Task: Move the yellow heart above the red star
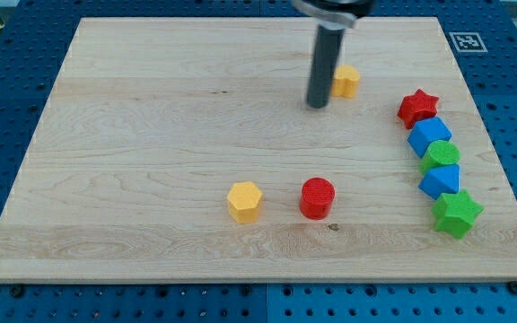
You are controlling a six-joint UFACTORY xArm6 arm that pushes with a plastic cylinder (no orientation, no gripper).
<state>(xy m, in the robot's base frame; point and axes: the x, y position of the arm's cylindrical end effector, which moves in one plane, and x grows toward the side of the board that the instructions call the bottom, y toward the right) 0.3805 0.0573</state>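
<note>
The yellow heart point(347, 81) lies near the view's top, right of centre, partly hidden behind my rod. The red star point(417, 108) sits to its right and slightly lower, at the top of a column of blocks along the right side. My tip point(318, 105) rests on the board just left of and slightly below the yellow heart, touching or nearly touching its left side.
Below the red star lie a blue block point(430, 136), a green round block point(441, 156), a blue block point(441, 180) and a green star point(457, 213). A yellow hexagon point(244, 201) and a red cylinder point(317, 197) sit lower centre. The wooden board point(151, 135) ends near the column.
</note>
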